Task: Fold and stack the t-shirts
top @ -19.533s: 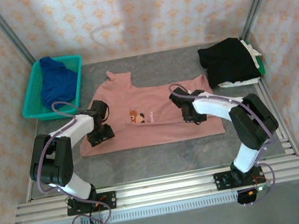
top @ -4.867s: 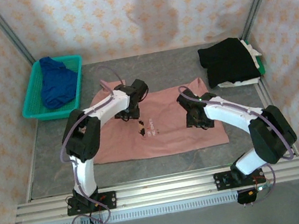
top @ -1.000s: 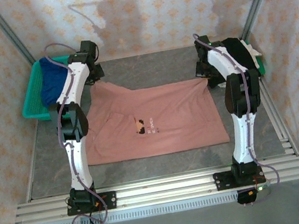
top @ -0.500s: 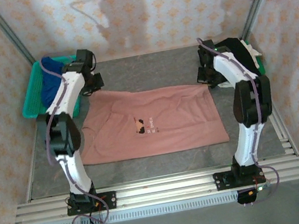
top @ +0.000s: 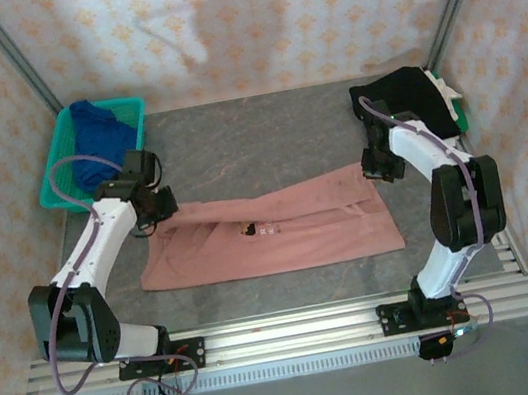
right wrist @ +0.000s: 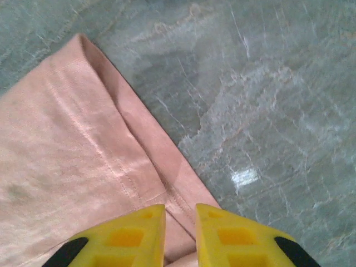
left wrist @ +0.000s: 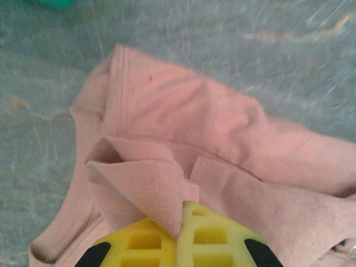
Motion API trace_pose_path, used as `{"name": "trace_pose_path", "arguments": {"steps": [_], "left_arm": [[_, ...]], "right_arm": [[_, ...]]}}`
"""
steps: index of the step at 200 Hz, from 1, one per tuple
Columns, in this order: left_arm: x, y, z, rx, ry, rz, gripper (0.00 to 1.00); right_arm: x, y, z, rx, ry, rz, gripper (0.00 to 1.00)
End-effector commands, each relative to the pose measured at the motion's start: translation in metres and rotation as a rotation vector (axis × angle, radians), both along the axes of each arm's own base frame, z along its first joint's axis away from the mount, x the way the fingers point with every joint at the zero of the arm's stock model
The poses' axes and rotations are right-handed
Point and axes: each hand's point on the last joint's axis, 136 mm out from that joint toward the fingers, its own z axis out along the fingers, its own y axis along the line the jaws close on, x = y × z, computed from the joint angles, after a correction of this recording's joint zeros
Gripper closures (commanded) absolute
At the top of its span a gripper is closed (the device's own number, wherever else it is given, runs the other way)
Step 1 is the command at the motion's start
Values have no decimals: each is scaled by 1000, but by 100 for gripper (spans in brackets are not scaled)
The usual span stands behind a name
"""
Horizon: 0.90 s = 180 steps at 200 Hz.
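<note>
Left wrist: left gripper [left wrist: 178,221] clenched on a pinched fold of the pink t-shirt [left wrist: 183,117], the rest spread ahead of it.
Right gripper [right wrist: 179,221] sits slightly parted at the shirt's hem; grip unclear.

No lettering is legible, even on the pink t-shirt [top: 282,245].

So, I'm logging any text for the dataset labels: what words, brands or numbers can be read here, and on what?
Small lettering beside the chest print on the pink t-shirt: too small and blurred to read.
Nothing else here carries words, labels or numbers that can be read.
</note>
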Motion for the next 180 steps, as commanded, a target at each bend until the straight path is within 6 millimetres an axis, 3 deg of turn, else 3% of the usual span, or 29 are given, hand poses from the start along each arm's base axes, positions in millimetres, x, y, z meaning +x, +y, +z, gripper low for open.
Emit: {"name": "trace_pose_path", "arguments": {"steps": [1, 17, 43, 79, 98, 138, 180], "left_arm": [[8, -12, 8, -40, -66, -11, 100], [8, -16, 7, -55, -60, -24, 100], [8, -22, 11, -54, -72, -37, 100], [16, -24, 16, -50, -80, -45, 100], [22, -24, 21, -44, -93, -45, 100], [36, -27, 26, -46, -100, -59, 100], [52, -29, 32, -39, -111, -69, 100]], "right_arm": [[-7, -11, 13, -48, -27, -53, 79], [-13, -9, 14, -27, -32, -89, 76], [-4, 21, 2, 162, -85, -107, 66], [7, 37, -20, 230, -51, -116, 66], [5, 38, -31, 210, -22, -124, 65], [-9, 22, -54, 99, 58, -181, 59], [-7, 22, -62, 70, 82, -184, 57]]}}
